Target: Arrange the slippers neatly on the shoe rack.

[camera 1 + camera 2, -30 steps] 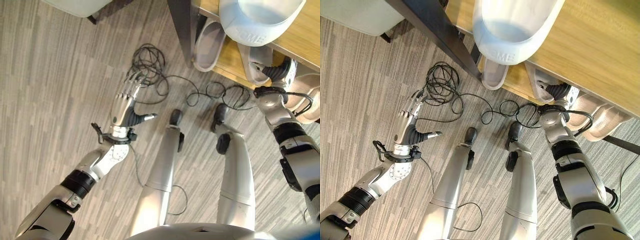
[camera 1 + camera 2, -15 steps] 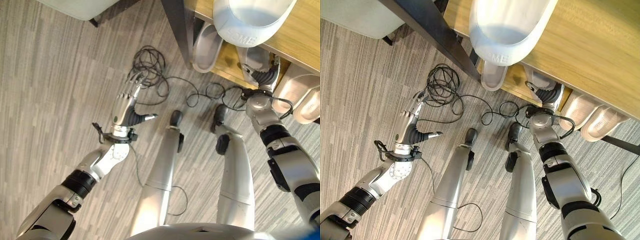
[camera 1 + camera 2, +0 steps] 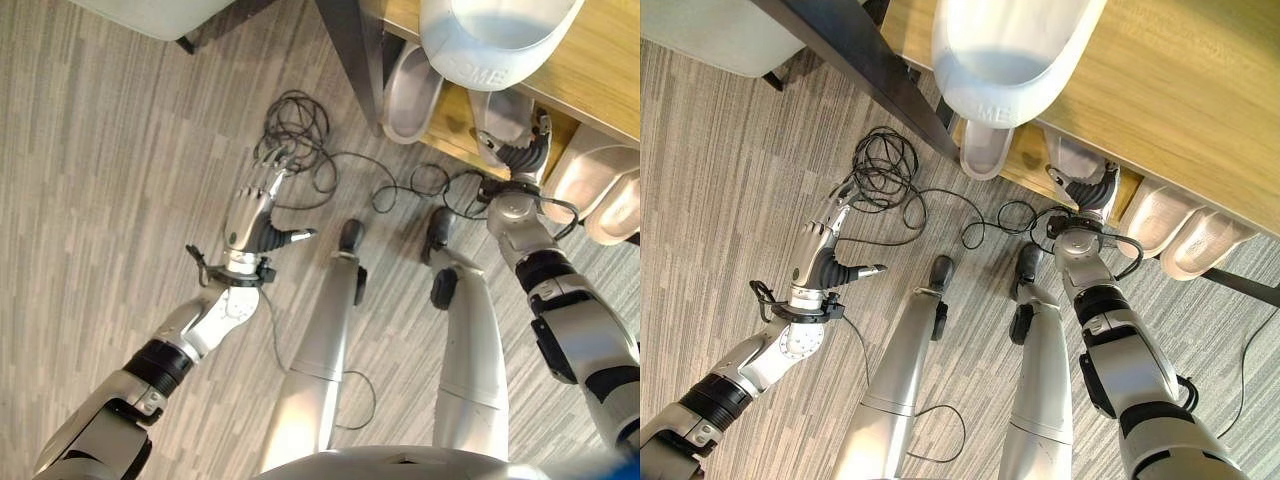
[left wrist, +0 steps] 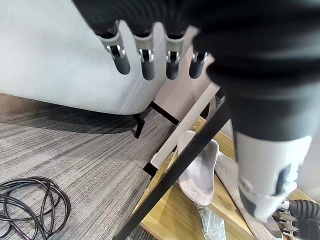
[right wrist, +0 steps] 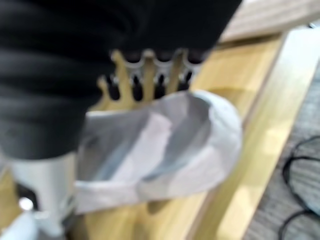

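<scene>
Seemingly slipper under right hand's fingers.

I can make out raised lettering on the front of the pale rounded shell above the shoe rack, but nothing I can read with certainty.

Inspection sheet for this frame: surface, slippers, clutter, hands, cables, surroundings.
Surface: wooden shoe rack with dark frame, on grey wood-grain floor.
Job's things: grey slippers on lower shelf; one at the rack's left end, one under the right hand, a pair further right.
Clutter: white tub on top shelf.
Hands: left hand open above the floor; right hand on a slipper, grip unclear.
Cables: black coil on floor.
Surroundings: pale seat on dark legs.
</scene>
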